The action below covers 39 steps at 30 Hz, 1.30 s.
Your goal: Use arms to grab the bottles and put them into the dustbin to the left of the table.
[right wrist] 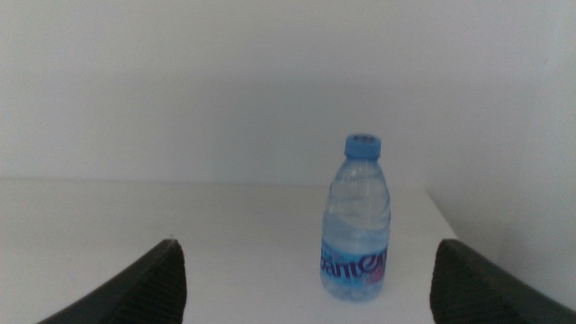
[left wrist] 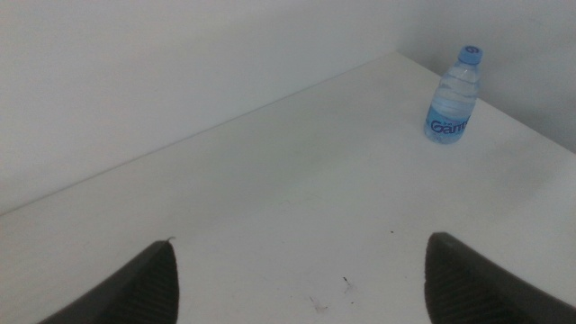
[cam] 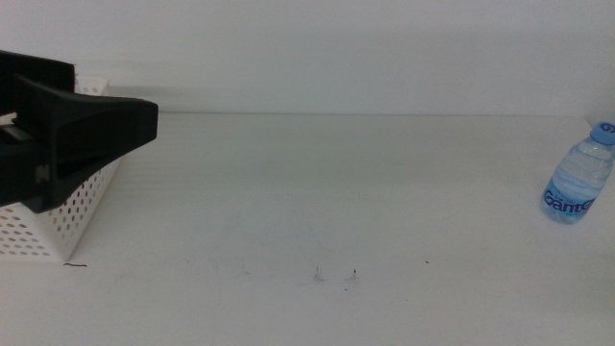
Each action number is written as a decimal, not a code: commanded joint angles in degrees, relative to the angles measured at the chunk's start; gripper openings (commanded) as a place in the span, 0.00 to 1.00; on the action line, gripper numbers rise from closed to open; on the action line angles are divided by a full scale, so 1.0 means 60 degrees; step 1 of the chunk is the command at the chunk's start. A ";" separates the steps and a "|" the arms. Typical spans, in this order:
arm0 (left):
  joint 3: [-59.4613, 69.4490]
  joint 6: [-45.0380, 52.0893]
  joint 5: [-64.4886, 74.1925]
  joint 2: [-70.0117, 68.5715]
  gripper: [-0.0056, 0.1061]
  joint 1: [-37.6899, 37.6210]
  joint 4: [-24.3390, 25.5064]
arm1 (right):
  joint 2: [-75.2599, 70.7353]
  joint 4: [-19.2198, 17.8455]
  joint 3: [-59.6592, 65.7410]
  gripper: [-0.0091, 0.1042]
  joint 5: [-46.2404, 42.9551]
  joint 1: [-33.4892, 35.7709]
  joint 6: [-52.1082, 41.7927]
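Water bottle point(cam: 579, 178) upright far right; left end effector point(cam: 106, 125) above dustbin point(cam: 58, 216).

A small clear water bottle point(cam: 578, 176) with a blue cap and a blue label stands upright near the right edge of the white table point(cam: 327, 211). Nothing touches it. A white basket point(cam: 60, 213) with round holes in its sides sits at the left side, far from the bottle.
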 commanded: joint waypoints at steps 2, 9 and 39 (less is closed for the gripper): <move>0.0055 -0.0050 -0.0130 -0.0035 0.89 -0.0065 -0.0020 | 0.0397 -0.0102 0.0031 0.90 -0.0191 -0.0079 -0.0110; 0.0055 -0.0050 -0.0130 -0.0035 0.89 -0.0065 -0.0020 | 0.0750 -0.0102 0.0031 0.90 -0.0694 -0.0096 -0.0110; 0.0055 -0.0050 -0.0130 -0.0035 0.89 -0.0065 -0.0020 | 0.8362 0.0152 0.0031 0.90 -0.7137 -0.0096 0.0155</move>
